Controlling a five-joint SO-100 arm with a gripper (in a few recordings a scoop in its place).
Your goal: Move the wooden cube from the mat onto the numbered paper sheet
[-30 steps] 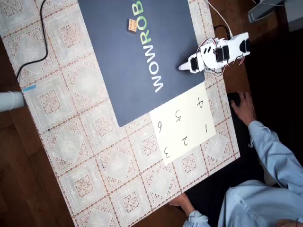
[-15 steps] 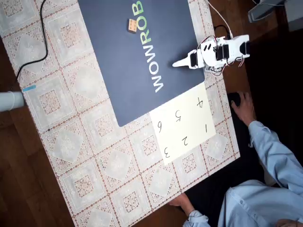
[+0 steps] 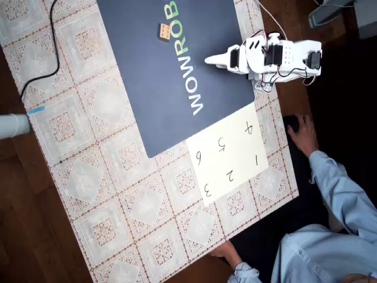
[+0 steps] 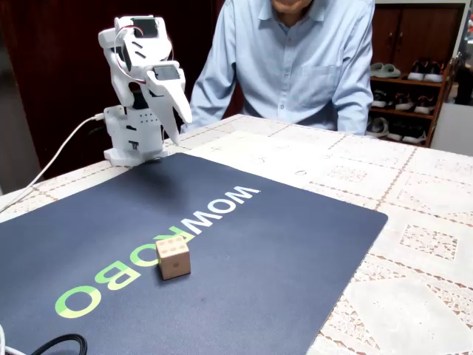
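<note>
The wooden cube is a small tan block with dark dots, resting on the navy mat beside the green letters. My white gripper hangs above the mat's edge, fingers partly open and holding nothing, well apart from the cube. In the overhead view the cream numbered paper sheet lies below the mat's lower right corner; in the fixed view the paper sheet lies behind the mat, near the person.
A person in a light blue shirt sits at the table behind the paper, one hand off the table's right edge. A black cable crosses the lace tablecloth at the upper left.
My arm has swung upward in the overhead view and reached further over the mat, bringing the gripper closer to the cube. The cube and paper have not moved.
</note>
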